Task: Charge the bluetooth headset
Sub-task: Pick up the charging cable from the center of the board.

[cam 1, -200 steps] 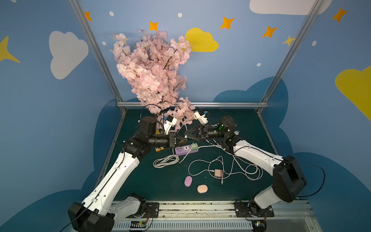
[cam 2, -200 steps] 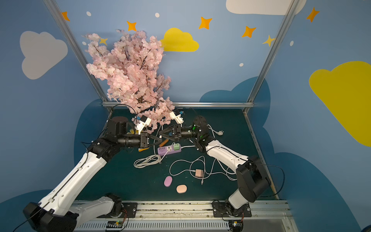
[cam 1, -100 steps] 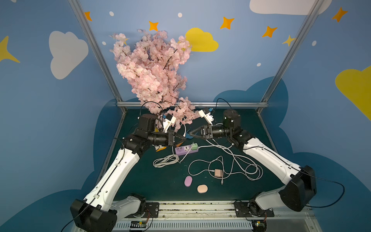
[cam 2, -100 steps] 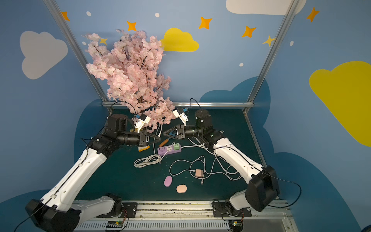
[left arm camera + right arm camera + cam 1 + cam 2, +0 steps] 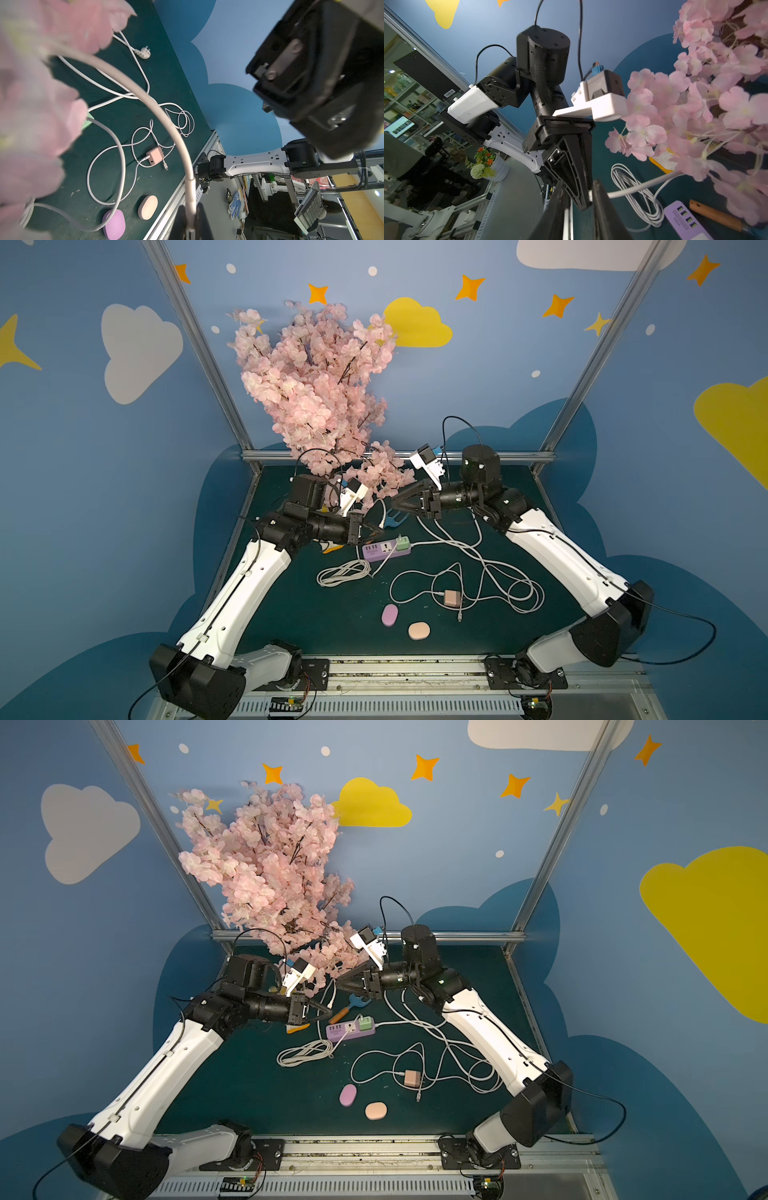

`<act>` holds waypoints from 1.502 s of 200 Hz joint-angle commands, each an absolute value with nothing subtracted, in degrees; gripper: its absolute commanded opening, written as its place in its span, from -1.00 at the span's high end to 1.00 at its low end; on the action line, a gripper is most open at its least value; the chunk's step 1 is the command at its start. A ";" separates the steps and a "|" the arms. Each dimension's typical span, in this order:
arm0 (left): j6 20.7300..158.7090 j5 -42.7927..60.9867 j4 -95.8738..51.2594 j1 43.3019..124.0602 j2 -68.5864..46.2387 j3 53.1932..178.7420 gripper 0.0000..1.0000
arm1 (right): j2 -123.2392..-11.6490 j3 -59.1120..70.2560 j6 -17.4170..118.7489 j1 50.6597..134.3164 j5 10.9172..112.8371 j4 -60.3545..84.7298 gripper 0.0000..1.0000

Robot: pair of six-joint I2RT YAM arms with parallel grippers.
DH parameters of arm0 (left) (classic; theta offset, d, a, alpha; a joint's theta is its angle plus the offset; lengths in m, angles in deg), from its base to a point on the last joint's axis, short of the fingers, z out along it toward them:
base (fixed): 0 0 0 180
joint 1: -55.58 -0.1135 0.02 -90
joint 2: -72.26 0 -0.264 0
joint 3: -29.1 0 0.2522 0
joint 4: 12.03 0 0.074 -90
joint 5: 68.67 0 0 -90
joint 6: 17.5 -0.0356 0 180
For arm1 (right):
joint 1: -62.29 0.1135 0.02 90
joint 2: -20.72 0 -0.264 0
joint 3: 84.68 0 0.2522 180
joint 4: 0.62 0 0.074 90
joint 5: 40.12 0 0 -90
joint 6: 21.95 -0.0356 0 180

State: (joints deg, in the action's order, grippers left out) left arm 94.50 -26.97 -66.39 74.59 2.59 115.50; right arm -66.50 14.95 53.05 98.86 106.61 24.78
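Note:
Two oval headset cases, one purple [image 5: 390,615] and one peach [image 5: 419,631], lie near the table's front edge. A pink charger [image 5: 453,598] with a thin white cable lies just behind them. My left gripper [image 5: 380,526] hovers above the purple power strip [image 5: 384,549] and is shut on the end of a white cable [image 5: 166,124]. That cable arcs up from the table into the left gripper [image 5: 190,224]. My right gripper [image 5: 394,502] points at it from close by, and its jaws [image 5: 578,184] stand apart with nothing between them.
A pink blossom branch [image 5: 316,389] hangs over the back left, right above both grippers. A blue tool with a wooden handle [image 5: 353,1006] lies behind the strip. A coiled white cord [image 5: 343,574] and loose cable loops [image 5: 515,589] lie on the green mat.
The right arm has stretched out and its gripper has moved back and a little right, farther from the left gripper. The left gripper still holds the cable end, hardly moved.

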 commanded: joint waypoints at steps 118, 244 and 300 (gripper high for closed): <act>86.99 -30.05 -77.35 74.06 1.91 120.78 0.93 | -79.01 34.87 79.21 100.38 116.54 48.73 0.78; 87.09 -33.25 -75.45 73.25 0.97 121.09 0.93 | -68.41 5.22 42.18 103.43 117.34 8.59 0.25; 85.95 -36.32 -77.10 73.16 0.62 120.93 0.93 | -71.65 14.39 60.67 103.30 116.11 24.20 0.18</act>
State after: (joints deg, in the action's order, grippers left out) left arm 87.88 -32.08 -76.86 73.03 0.47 119.70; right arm -70.02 8.78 50.36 103.69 117.19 14.85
